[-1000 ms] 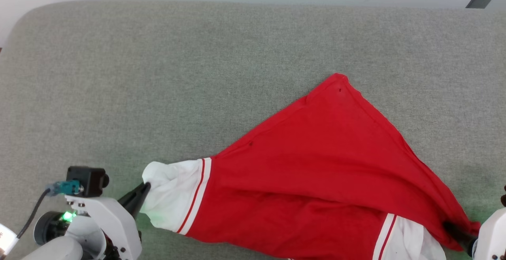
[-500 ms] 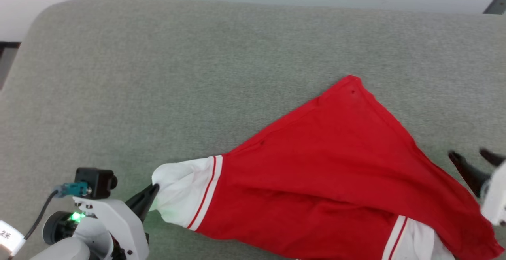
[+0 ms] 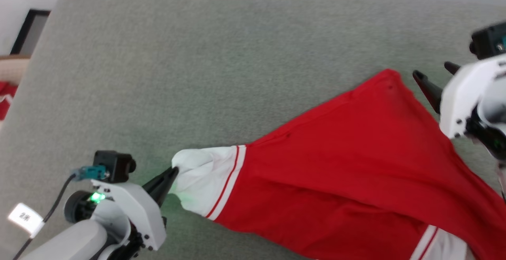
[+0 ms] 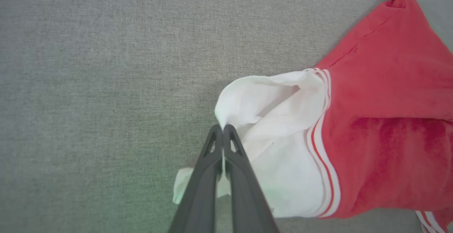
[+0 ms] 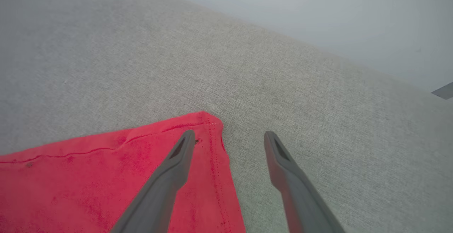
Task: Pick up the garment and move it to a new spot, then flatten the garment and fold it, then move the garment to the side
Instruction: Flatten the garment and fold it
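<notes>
Garment [image 3: 348,173] is down on the grey padded surface [image 3: 197,74], spread out in a rough red triangle toward the right side of the head view. One white sleeve [image 4: 269,119] points left and a second white sleeve [image 3: 442,248] peeks out at the bottom right edge.

The left gripper [image 4: 223,128] has its two dark fingers pressed tight together, and they pinch the bunched edge of that left-pointing sleeve. A little flap of white cloth pokes out beside the fingers lower down. The red-and-white striped trim [image 4: 322,148] runs along the seam where white meets red, just beyond the grip.

Over on the other side, the right gripper [image 5: 230,134] is spread wide and holds nothing. It hovers at the far corner [image 5: 208,119] of the garment. One finger lies over the red cloth just inside the hem stitching, and the other is over bare padding beside it. Neither tip touches down. The red body shows shallow wrinkles between the two grippers.
</notes>
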Robot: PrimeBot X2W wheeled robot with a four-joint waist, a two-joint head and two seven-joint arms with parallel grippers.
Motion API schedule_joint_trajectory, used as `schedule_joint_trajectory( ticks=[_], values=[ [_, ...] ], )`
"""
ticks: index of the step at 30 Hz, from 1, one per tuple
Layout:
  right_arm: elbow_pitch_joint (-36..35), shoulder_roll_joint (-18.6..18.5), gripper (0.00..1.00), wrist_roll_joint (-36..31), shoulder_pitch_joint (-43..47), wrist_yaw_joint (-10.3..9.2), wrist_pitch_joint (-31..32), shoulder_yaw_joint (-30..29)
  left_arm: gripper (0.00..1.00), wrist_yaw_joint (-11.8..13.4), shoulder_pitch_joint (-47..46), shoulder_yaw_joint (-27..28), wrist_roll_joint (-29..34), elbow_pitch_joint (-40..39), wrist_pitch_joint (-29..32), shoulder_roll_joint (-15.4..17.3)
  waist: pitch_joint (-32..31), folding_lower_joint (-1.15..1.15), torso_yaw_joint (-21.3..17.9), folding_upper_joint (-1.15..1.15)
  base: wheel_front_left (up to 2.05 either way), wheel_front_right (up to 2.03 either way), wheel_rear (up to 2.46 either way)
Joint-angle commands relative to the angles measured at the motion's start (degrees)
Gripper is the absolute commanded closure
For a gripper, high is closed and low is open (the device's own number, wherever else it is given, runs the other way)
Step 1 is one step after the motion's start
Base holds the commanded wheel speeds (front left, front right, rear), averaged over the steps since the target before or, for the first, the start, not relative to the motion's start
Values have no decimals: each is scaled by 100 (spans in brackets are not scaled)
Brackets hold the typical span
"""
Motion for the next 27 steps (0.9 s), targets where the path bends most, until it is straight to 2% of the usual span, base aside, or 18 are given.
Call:
schedule_joint_trajectory(
  ticks=[1, 3, 4, 8, 17, 18, 19, 23, 27],
  values=[
    [301, -35, 0, 44, -248, -9, -46, 184, 100, -55, -97, -10, 44, 32, 11, -70, 200, 0, 220, 0, 0, 0, 0],
    [1093, -32, 0, 210, -774, -9, -37, 555, 100, -130, -193, -35, 84, 142, 16, -180, 297, 0, 349, 0, 0, 0, 0],
    [1093, -32, 0, 210, -774, -9, -37, 555, 100, -130, -193, -35, 84, 142, 16, -180, 297, 0, 349, 0, 0, 0, 0],
    [2081, 5, 0, 407, -1332, -9, 210, 846, 100, -236, -309, -73, 120, 281, 19, -329, 398, 0, 514, 0, 0, 0, 0],
    [3699, 147, 0, 657, -1863, -9, 1320, 1298, 100, -397, -453, -125, 145, 559, -1, -554, 480, 0, 745, 0, 0, 0, 0],
    [3812, 147, 61, 669, -1858, -9, 1447, 1355, 100, -404, -451, -125, 138, 581, -6, -559, 479, 0, 754, 0, 0, 0, 0],
    [3930, 100, 100, 643, -1876, -9, 1536, 1379, 100, -418, -448, -125, 131, 606, -8, -562, 477, 0, 762, 0, 0, 0, 0],
    [4155, 46, 100, 590, -1998, -9, 1634, 1426, 100, -433, -426, -120, 101, 679, -28, -578, 444, 0, 755, 0, 0, 0, 0],
    [4137, 56, 100, 561, -2161, -9, 1422, 1402, 100, -438, -439, -85, 46, 684, 27, -517, 373, 0, 670, 0, 0, 0, 0]
  ],
)
